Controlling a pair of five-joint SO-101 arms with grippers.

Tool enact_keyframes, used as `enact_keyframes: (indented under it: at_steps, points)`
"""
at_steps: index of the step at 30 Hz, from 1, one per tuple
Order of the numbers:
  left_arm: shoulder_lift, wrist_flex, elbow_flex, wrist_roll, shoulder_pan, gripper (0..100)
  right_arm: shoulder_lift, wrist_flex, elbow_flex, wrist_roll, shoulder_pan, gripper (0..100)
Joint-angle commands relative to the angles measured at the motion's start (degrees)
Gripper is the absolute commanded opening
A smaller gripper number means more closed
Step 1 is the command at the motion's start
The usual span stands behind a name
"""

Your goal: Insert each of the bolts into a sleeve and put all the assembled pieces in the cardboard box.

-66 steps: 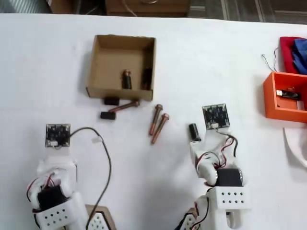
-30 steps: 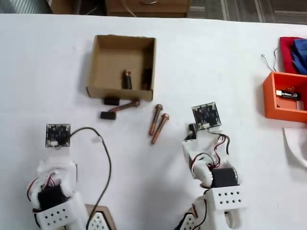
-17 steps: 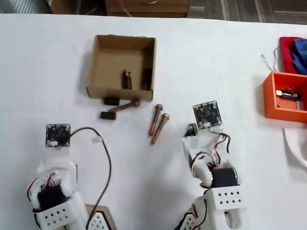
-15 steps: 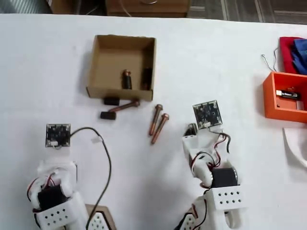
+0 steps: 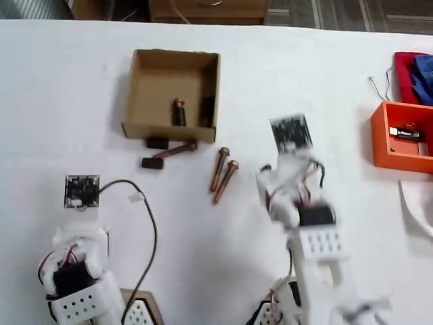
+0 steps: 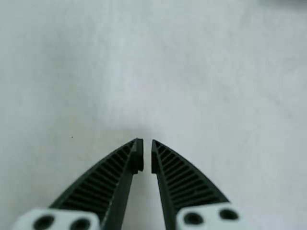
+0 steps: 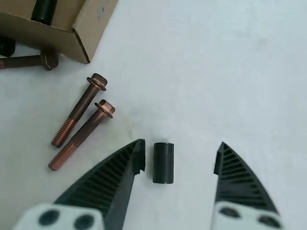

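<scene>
Right claw (image 7: 180,152) spread wide, astride sleeve (image 7: 163,163) | sleeve: short black cylinder, lay flat on table (image 7: 216,72) | two coppery flanged bolts (image 7: 79,111) lay alongside, near box (image 7: 57,36) | left claw (image 6: 144,154) pinched closed, empty.

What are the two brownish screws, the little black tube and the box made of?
The bolt and its twin look like metal with a coppery finish: glinting heads and cut threads. The black sleeve is smooth and dull, maybe plastic, rubber or blackened metal; its look leaves that open. The box is plain brown cardboard, dull, with folded walls.
</scene>
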Motion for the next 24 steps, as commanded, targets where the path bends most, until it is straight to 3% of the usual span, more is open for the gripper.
enact_keyframes:
  at_steps: [1,11,24]
  points:
    - [-1.14,0.26,1.19,-0.18,0.0,6,20.0,5.85,-15.65,-0.09,0.04,22.4]
    - [-1.14,0.26,1.19,-0.18,0.0,6,40.13,18.59,-34.55,0.09,2.68,22.6]
    - [-1.14,0.26,1.19,-0.18,0.0,6,51.47,12.97,-35.34,4.13,1.71,22.3]
